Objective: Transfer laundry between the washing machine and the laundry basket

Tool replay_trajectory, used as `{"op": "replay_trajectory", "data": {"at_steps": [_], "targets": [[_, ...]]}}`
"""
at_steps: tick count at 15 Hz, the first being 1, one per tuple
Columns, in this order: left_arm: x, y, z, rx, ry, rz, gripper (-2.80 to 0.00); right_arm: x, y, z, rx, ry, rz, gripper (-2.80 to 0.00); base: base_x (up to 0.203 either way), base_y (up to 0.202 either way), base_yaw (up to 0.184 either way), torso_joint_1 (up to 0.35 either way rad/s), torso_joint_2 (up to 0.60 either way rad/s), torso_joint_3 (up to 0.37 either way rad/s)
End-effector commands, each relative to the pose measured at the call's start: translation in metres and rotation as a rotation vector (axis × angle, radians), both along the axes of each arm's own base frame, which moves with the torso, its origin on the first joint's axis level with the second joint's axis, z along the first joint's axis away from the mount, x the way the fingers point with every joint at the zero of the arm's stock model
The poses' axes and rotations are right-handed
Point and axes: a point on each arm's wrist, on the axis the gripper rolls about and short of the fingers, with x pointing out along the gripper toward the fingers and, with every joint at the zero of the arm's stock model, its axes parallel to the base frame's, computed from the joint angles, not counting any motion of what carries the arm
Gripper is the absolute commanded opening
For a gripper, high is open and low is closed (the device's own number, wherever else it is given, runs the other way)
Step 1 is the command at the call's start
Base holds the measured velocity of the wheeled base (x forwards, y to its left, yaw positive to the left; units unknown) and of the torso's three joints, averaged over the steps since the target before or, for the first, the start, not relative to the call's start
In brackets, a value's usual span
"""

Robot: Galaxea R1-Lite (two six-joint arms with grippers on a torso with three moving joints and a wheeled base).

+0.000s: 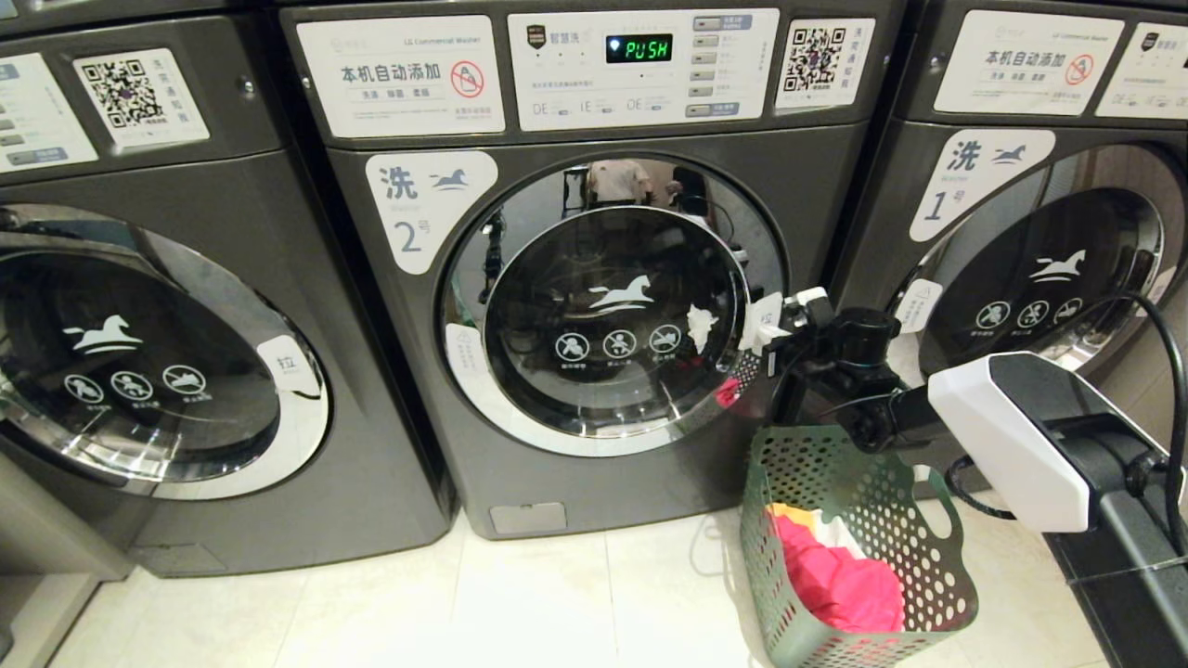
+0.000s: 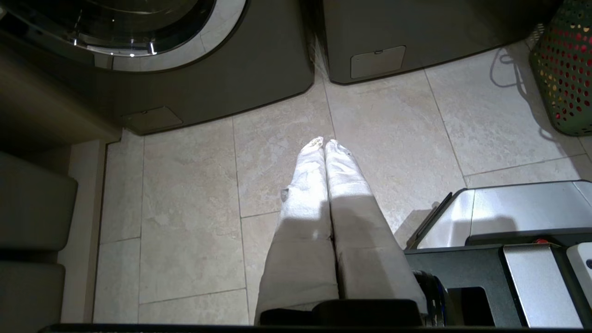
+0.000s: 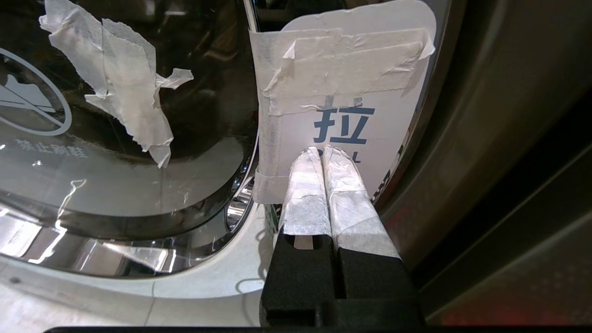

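1. You are holding the right gripper (image 3: pixel 322 150), fingers pressed shut and empty, at the washing machine (image 1: pixel 594 306) door's pull tab (image 3: pixel 351 97); it risks slipping off.
2. Laundry (image 1: pixel 840 580) is sitting in the laundry basket (image 1: pixel 937 575); left gripper (image 2: pixel 323 143) is closed, hanging over the floor.

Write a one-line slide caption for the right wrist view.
Right gripper, shut, points at the taped pull tab on the washer door.

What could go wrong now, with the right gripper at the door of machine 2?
The right gripper is shut, its tips at the taped pull tab of the closed washing machine door; pushing there may slip or tear the tape without opening it. The swinging door could also meet the laundry basket just below.
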Motion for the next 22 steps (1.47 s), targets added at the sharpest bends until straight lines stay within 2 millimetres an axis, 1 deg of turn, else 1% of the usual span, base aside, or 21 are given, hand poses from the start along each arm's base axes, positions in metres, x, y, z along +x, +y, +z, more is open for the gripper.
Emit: {"op": "replay_trajectory", "data": {"at_steps": [1, 3, 5, 6, 7, 8, 9, 10, 11, 12, 13, 14, 16, 17, 18, 19, 20, 21, 22], "targets": [[-0.002, 0.0, -0.002, 0.001, -0.005, 0.006, -2.8, 0.011, 0.001, -0.02, -0.003, -0.017, -0.003, -2.8, 0.0, 0.0, 0.0, 0.0, 0.0, 0.0], [-0.003, 0.0, -0.001, 0.002, -0.007, 0.009, -2.8, 0.012, 0.005, -0.03, -0.003, -0.009, 0.003, -2.8, 0.0, 0.0, 0.0, 0.0, 0.0, 0.0], [-0.003, 0.0, -0.001, 0.004, -0.006, 0.016, -2.8, 0.011, 0.006, -0.028, -0.003, -0.018, 0.003, -2.8, 0.0, 0.0, 0.0, 0.0, 0.0, 0.0], [-0.002, 0.0, -0.002, 0.004, -0.004, 0.016, -2.8, 0.008, 0.006, -0.016, -0.008, -0.033, -0.004, -2.8, 0.0, 0.0, 0.0, 0.0, 0.0, 0.0], [-0.002, 0.0, -0.002, 0.005, -0.002, 0.014, -2.8, 0.001, 0.006, -0.001, -0.014, -0.03, -0.009, -2.8, 0.0, 0.0, 0.0, 0.0, 0.0, 0.0], [-0.001, -0.001, 0.0, 0.007, -0.002, 0.011, -2.8, -0.012, 0.008, 0.016, -0.02, -0.003, -0.003, -2.8, 0.0, 0.0, 0.0, 0.0, 0.0, 0.0], [0.0, -0.001, 0.002, 0.006, -0.003, 0.012, -2.8, -0.031, 0.011, 0.04, -0.023, 0.018, 0.008, -2.8, 0.0, 0.0, 0.0, 0.0, 0.0, 0.0], [0.002, -0.003, 0.005, 0.007, 0.006, 0.025, -2.8, -0.058, 0.015, 0.071, -0.027, 0.037, 0.024, -2.8, 0.0, 0.0, 0.0, 0.0, 0.0, 0.0], [0.006, -0.006, 0.01, 0.006, 0.021, 0.049, -2.8, -0.093, 0.019, 0.094, -0.034, 0.072, 0.043, -2.8, 0.0, 0.0, 0.0, 0.0, 0.0, 0.0], [0.008, -0.01, 0.012, -0.007, 0.035, 0.053, -2.8, -0.13, 0.021, 0.101, -0.045, 0.132, 0.061, -2.8, 0.0, 0.0, 0.0, 0.0, 0.0, 0.0], [0.009, -0.015, 0.009, -0.031, 0.052, 0.037, -2.8, -0.172, 0.021, 0.101, -0.06, 0.204, 0.072, -2.8, 0.0, 0.0, 0.0, 0.0, 0.0, 0.0], [0.012, -0.019, 0.0, -0.049, 0.082, 0.026, -2.8, -0.214, 0.018, 0.095, -0.077, 0.275, 0.072, -2.8, 0.0, 0.0, 0.0, 0.0, 0.0, 0.0], [0.018, -0.023, -0.027, -0.074, 0.131, 0.023, -2.8, -0.299, 0.004, 0.074, -0.11, 0.4, 0.06, -2.8, 0.0, 0.0, 0.0, 0.0, 0.0, 0.0], [0.026, -0.024, -0.043, -0.081, 0.146, 0.019, -2.8, -0.343, -0.005, 0.068, -0.119, 0.415, 0.054, -2.8, 0.0, 0.0, 0.0, 0.0, 0.0, 0.0], [0.036, -0.023, -0.057, -0.086, 0.137, 0.014, -2.8, -0.377, -0.013, 0.065, -0.119, 0.402, 0.048, -2.8, 0.0, 0.0, 0.0, 0.0, 0.0, 0.0], [0.049, -0.023, -0.076, -0.092, 0.132, 0.007, -2.8, -0.407, -0.021, 0.063, -0.115, 0.381, 0.04, -2.8, 0.0, 0.0, 0.0, 0.0, 0.0, 0.0], [0.06, -0.023, -0.099, -0.096, 0.13, 0.001, -2.8, -0.432, -0.028, 0.063, -0.11, 0.351, 0.029, -2.8, 0.0, 0.0, 0.0, 0.0, 0.0, 0.0], [0.068, -0.022, -0.118, -0.101, 0.115, -0.004, -2.8, -0.454, -0.034, 0.06, -0.108, 0.335, 0.02, -2.8, 0.0, 0.0, 0.0, 0.0, 0.0, 0.0], [0.072, -0.022, -0.134, -0.109, 0.133, -0.006, -2.8, -0.475, -0.04, 0.054, -0.106, 0.325, 0.015, -2.8, 0.0, 0.0, 0.0, 0.0, 0.0, 0.0]]}}
